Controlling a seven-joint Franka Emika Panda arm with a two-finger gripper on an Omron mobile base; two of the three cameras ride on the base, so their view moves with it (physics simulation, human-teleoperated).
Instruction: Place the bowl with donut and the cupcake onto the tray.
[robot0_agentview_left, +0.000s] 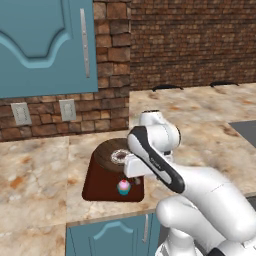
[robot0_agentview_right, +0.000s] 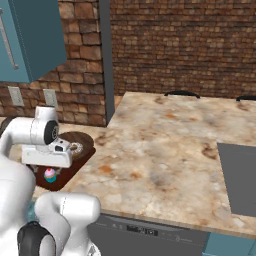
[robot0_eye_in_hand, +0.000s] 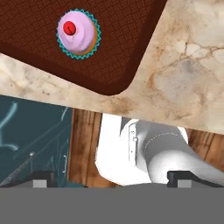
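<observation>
I see a dark red-brown brick wall (robot0_agentview_left: 190, 45) behind a beige marbled stone bench (robot0_agentview_right: 165, 145) that turns a corner, with a teal upper cabinet (robot0_agentview_left: 45, 45) carrying a long silver handle (robot0_agentview_left: 86, 42) on the left. Two pale outlets (robot0_agentview_left: 21, 113) sit in the brick under that cabinet, and teal lower cabinet doors (robot0_agentview_left: 112, 235) run beneath the bench edge. To the right I see a flat grey stovetop panel (robot0_agentview_right: 240, 177) set into the bench, and wooden floor (robot0_eye_in_hand: 85, 148) below.

Even, bright rendered light, soft shadows, no glare; textures perhaps slightly blurred.
</observation>
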